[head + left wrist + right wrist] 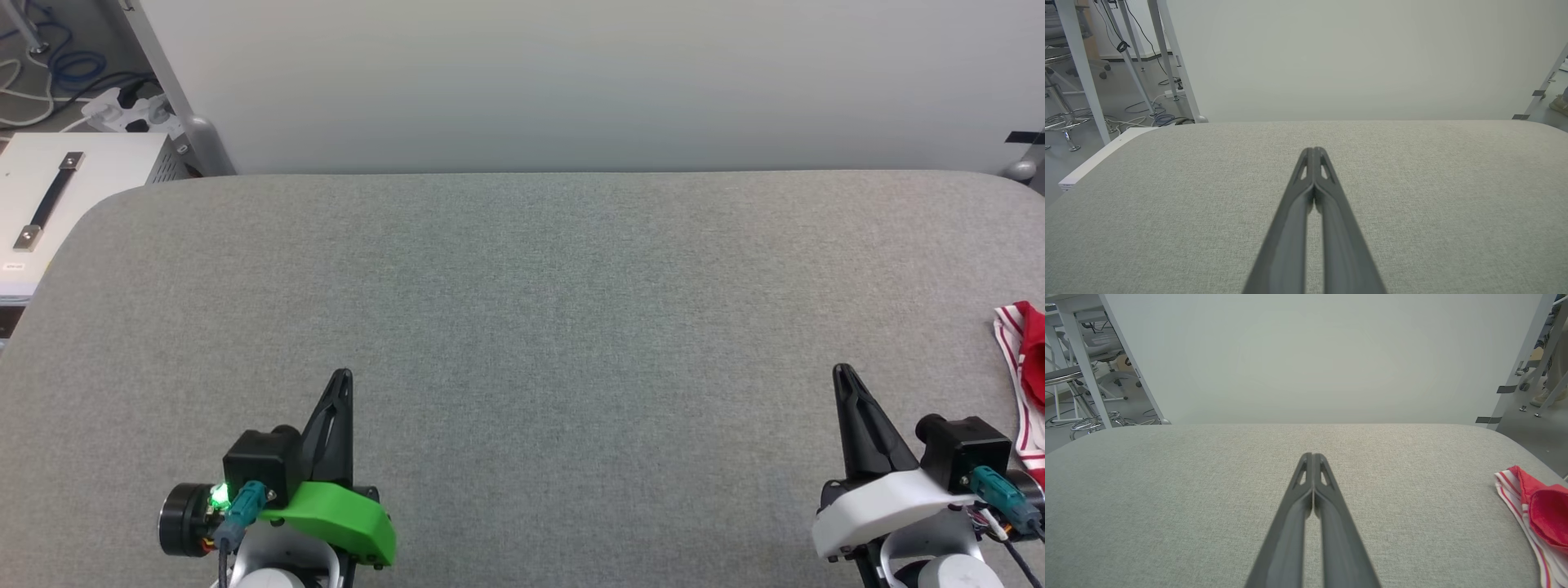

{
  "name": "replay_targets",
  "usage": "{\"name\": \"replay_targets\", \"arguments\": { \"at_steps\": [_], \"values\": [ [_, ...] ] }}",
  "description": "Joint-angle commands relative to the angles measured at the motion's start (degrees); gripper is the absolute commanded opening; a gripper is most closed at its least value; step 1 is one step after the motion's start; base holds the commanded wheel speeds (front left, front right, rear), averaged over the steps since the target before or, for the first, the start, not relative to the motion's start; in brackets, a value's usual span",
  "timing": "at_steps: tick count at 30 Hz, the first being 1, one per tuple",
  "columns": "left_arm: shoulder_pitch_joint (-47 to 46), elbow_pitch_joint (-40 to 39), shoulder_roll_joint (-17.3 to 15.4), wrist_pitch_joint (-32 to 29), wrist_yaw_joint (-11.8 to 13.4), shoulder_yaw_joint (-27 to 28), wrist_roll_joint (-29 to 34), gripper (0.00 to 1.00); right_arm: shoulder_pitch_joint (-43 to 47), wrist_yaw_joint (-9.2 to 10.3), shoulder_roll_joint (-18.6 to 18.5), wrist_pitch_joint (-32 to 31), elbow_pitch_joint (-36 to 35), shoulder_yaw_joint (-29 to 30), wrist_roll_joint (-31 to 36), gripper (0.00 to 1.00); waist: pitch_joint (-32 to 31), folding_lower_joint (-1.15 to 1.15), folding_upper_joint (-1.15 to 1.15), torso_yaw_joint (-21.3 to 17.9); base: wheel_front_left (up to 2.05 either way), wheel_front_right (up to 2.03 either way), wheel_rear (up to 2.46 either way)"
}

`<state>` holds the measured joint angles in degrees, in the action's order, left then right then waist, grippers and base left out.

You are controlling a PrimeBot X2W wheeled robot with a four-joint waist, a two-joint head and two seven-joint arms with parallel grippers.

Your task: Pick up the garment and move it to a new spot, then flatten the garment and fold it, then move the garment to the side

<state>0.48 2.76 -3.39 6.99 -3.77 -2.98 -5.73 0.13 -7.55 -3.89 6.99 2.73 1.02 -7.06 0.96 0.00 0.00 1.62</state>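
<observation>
The garment (1030, 359) lies at the right edge of the grey table, red with red-white striped trim, cut off by the edge of the head view. In the right wrist view the garment (1541, 510) sits at the lower right. My right gripper (842, 373) is shut and empty, a short way left of the garment and apart from it; its tips (1312, 457) touch each other. My left gripper (343, 377) rests at the lower left, far from the garment, also shut with nothing in it, tips together (1313, 151).
The grey fabric-covered table (522, 310) runs across the whole width, with a pale wall panel (571, 82) behind it. A white box with a black handle (49, 200) stands off the table's left corner, with cables and a power strip (131, 110) on the floor.
</observation>
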Motion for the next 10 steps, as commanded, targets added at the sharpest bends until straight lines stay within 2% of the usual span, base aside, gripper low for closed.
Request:
{"name": "replay_targets", "arguments": {
  "at_steps": [1,10],
  "values": [
    [-0.2,-0.5,0.3,-0.3,0.4,0.4,0.7,0.00,-0.1,0.04,0.3,-0.4,-0.5,-0.2,0.8,0.00,0.0,0.00,0.00,0.0,0.00,0.00,0.00],
    [-0.3,-0.9,0.3,-1.4,1.0,0.8,1.5,0.00,-0.1,0.04,0.4,-1.5,-0.9,-0.4,1.8,0.00,-0.2,0.00,0.00,-0.3,0.00,0.00,0.00]
  ]
}}
